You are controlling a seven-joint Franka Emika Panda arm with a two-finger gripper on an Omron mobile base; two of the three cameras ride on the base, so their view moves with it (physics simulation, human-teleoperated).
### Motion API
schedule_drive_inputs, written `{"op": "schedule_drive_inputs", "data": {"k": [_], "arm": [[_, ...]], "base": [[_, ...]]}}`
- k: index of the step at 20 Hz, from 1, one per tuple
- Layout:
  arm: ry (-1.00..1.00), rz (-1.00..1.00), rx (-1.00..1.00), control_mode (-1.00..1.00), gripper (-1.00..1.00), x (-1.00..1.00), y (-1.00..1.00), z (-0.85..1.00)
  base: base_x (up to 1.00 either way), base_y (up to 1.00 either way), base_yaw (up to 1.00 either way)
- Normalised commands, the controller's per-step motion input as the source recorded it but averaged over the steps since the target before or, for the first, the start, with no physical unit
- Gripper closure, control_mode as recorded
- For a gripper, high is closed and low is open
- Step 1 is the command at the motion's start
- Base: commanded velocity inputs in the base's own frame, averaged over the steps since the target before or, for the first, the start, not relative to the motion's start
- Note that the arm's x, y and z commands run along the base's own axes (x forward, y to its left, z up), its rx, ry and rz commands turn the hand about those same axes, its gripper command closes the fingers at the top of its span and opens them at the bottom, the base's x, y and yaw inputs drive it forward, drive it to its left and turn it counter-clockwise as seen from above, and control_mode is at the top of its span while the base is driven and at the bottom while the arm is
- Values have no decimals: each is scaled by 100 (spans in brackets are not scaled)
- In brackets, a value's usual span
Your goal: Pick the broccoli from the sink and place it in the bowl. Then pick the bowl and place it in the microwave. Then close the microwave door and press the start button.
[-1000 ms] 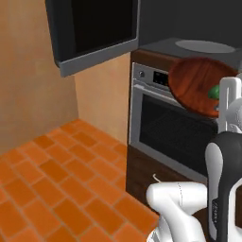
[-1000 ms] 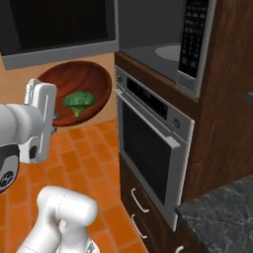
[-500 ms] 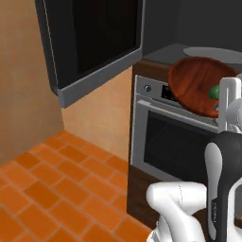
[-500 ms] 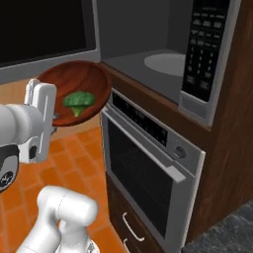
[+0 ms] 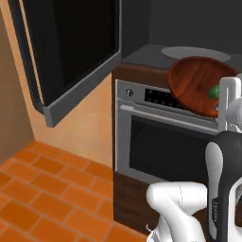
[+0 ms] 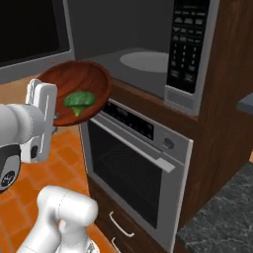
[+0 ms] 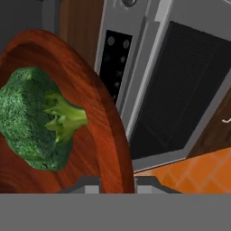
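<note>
The bowl (image 6: pixel 74 91) is held up in the air in front of the oven (image 6: pixel 133 163), just below the open microwave (image 6: pixel 143 54); its rim sits in the gripper (image 7: pixel 116 182), whose two finger tips close on the near edge, one on each side of the wooden wall; so the pincer is clenched on the bowl's rim, with only the wall's thickness between the tips. The broccoli (image 7: pixel 38 119) lies inside the bowl, left of the gripped rim in the hand view, stalk pointing right toward the rim; in the right base view it rests on the bowl's floor beside the white hand. In the left base view the bowl (image 5: pixel 198 85) tilts toward the camera, at the front edge of the microwave's grey floor; the microwave door (image 5: pixel 71 52) stands swung open to the left, well apart from the bowl.
</note>
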Motion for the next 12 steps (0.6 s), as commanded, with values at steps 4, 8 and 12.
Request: {"op": "schedule_drive_inputs", "data": {"k": [4,8,12], "arm": [[0,0,0,100,100,0,0,0],[0,0,0,100,100,0,0,0],[0,0,0,100,100,0,0,0]], "base": [[63,13,-37],[71,15,-16],[55,26,-5]]}}
